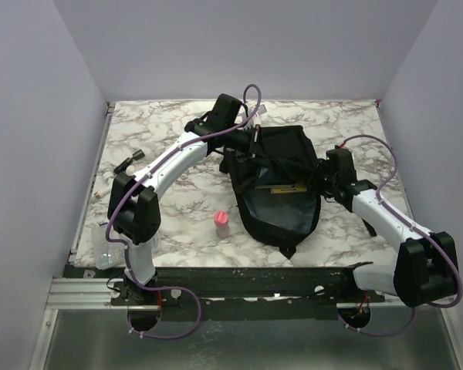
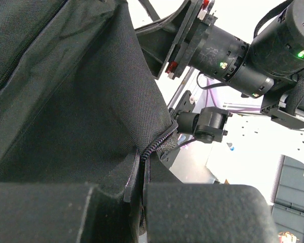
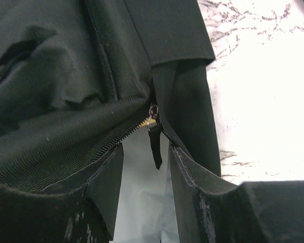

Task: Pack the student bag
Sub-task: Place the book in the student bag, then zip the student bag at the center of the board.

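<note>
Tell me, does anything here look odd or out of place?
Nothing spilled or broken. The backpack lies rumpled, one edge pinched by the left gripper, and a small pink bottle sits outside it on the table.

Student bag (image 1: 282, 193): blk woven cloth, matt, fine grainy weave, soft & creased. Zip (image 3: 121, 137) on it: small teeth w/ dull sheen, brassy metal slider. Pull tab (image 3: 156, 149): matt blk, prob. fabric. Worktop (image 1: 170, 139): smooth marble-look top, white w/ grey veins, slight gloss. Right gripper (image 3: 146, 167) fingers: matt blk plastic, scuffed, pale specks. Left gripper (image 2: 137, 195) fingers: same matt blk, faintly grainy. Arm shells (image 1: 177, 158): glossy white plastic. Cables (image 1: 251, 86): smooth purple sheath. Front rail (image 1: 77, 291): bare ribbed metal.
</note>
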`<action>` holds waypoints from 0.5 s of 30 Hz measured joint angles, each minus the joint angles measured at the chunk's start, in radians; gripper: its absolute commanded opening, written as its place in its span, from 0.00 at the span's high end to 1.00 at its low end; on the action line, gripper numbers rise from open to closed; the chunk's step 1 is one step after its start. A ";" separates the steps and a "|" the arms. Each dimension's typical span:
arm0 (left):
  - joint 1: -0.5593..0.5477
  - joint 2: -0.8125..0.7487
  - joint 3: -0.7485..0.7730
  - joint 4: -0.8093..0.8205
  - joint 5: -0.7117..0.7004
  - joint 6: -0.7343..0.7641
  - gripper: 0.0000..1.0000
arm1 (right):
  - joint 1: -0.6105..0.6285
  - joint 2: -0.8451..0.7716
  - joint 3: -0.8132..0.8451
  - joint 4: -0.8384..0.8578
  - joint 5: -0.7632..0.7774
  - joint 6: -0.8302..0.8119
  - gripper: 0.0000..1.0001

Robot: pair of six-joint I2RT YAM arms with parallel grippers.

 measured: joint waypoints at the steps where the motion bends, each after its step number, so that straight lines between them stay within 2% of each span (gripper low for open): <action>1: 0.000 0.000 0.000 0.000 0.000 0.000 1.00 | 0.000 0.009 0.009 0.000 0.002 0.000 0.52; 4: 0.006 0.010 0.017 -0.011 -0.003 -0.002 1.00 | 0.000 0.036 0.031 0.019 0.004 -0.001 0.52; 9: 0.049 0.087 0.154 -0.054 -0.031 -0.006 1.00 | 0.000 0.103 0.050 0.070 -0.019 0.003 0.53; 12: 0.068 0.109 0.204 -0.081 -0.042 0.002 1.00 | 0.000 0.159 0.063 0.097 -0.021 0.005 0.59; 15: 0.074 0.109 0.225 -0.106 -0.043 0.015 1.00 | 0.000 0.217 0.085 0.109 -0.012 -0.005 0.59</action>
